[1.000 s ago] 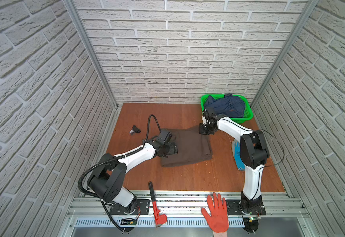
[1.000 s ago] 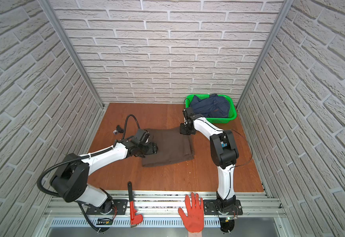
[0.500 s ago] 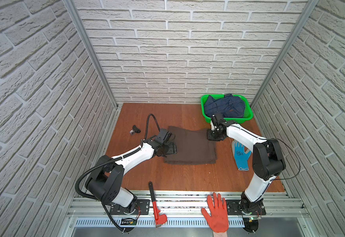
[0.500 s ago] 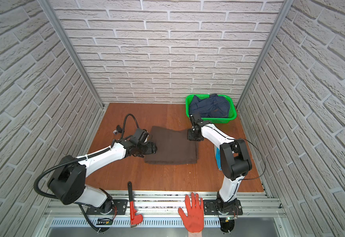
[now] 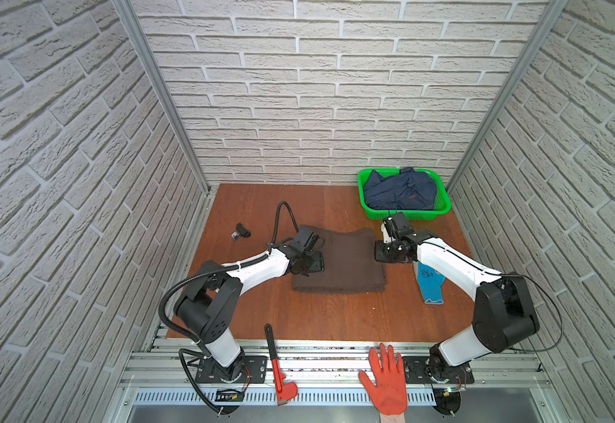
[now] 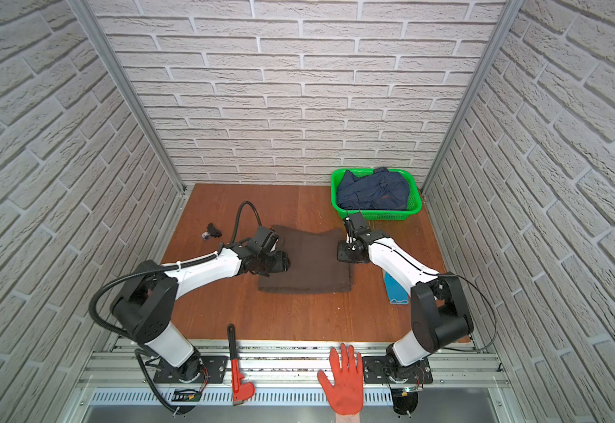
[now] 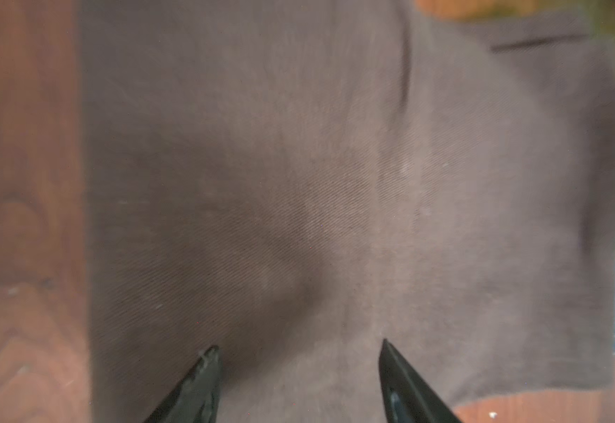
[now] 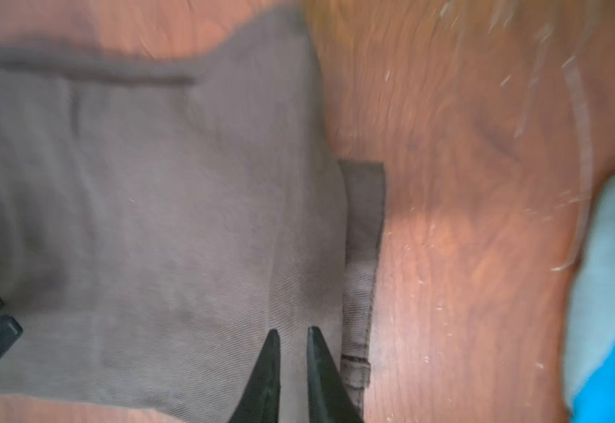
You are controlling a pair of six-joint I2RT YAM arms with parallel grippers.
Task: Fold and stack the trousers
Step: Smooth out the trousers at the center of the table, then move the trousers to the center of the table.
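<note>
The dark brown trousers (image 5: 339,262) (image 6: 309,262) lie folded into a flat rectangle mid-table. My left gripper (image 5: 315,260) (image 6: 280,264) rests over their left edge. In the left wrist view it (image 7: 297,348) stands open above the flat cloth (image 7: 335,183) with nothing between its fingers. My right gripper (image 5: 381,253) (image 6: 342,253) is at the trousers' right edge. In the right wrist view it (image 8: 292,330) is shut to a thin slit just over the cloth (image 8: 170,219), beside a hem strip (image 8: 361,256). No fabric is bunched in it.
A green basket (image 5: 366,208) at the back right holds a dark blue denim garment (image 5: 401,190). A blue glove (image 5: 431,289) lies under my right arm. A small black part (image 5: 241,232) sits left. A red wrench (image 5: 278,370) and an orange-gloved hand (image 5: 386,384) are on the front rail.
The trousers slid right and turned square to the table. My right gripper moved right and toward the front, opening and closing again. My left gripper followed and narrowed a little.
</note>
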